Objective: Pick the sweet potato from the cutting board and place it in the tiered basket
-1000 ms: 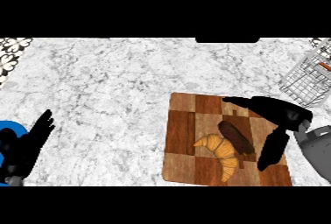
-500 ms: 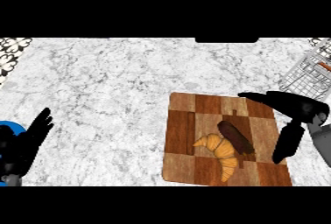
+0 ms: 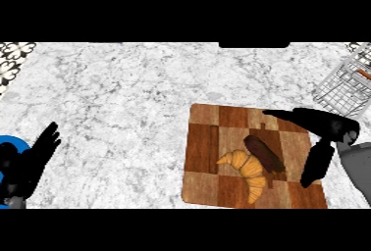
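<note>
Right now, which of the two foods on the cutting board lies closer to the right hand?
The dark brown sweet potato; the golden croissant lies farther from the right hand.

Grey-veined white marble counter (image 3: 130,98), a black-and-white patterned strip (image 3: 13,61) at its far left corner.

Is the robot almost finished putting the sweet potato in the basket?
Not yet. Nothing looks done: the sweet potato lies on the cutting board beside the croissant. The right hand is open above the board's right side, holding nothing. Grabbing, lifting and carrying it to the tiered basket remain. The left hand rests open at the left edge.
</note>
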`<action>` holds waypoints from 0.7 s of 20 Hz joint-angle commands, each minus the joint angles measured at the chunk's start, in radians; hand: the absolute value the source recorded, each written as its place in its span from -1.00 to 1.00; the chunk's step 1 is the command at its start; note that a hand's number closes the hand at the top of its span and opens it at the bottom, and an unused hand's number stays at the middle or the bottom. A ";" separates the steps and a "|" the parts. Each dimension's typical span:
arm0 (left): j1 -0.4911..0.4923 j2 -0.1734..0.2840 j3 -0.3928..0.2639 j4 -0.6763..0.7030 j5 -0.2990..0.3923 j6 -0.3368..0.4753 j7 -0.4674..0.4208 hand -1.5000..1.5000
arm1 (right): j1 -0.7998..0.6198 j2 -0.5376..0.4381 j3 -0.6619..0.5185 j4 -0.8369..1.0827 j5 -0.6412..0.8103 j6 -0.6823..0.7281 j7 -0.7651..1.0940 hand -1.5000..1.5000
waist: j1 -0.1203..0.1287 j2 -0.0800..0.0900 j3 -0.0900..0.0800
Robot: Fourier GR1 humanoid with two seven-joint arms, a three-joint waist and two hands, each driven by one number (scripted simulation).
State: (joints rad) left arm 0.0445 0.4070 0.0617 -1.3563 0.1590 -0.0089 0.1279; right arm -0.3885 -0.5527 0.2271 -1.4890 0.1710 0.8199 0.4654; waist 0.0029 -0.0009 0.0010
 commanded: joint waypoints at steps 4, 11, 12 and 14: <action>0.061 0.009 0.051 -0.039 -0.016 -0.059 -0.016 0.00 | 0.053 0.061 -0.058 0.003 0.086 -0.004 -0.081 -1.00 | 0.002 0.000 -0.001; -0.065 -0.077 0.027 0.046 -0.085 -0.017 -0.011 0.00 | -0.049 0.109 -0.042 0.205 0.227 -0.007 -0.225 -1.00 | 0.002 0.003 -0.001; -0.037 -0.059 0.058 0.016 -0.056 -0.055 0.038 0.00 | 0.021 0.159 -0.025 0.133 0.276 -0.062 -0.202 -1.00 | 0.000 0.001 -0.001; 0.043 -0.052 0.073 -0.070 -0.062 -0.065 0.043 0.00 | 0.065 0.145 -0.044 0.099 0.284 -0.038 -0.222 -1.00 | 0.001 0.000 -0.001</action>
State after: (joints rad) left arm 0.0385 0.3574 0.1170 -1.3675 0.1040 -0.0509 0.1485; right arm -0.3494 -0.4233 0.2017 -1.3877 0.4085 0.7785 0.2760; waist 0.0040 0.0002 0.0002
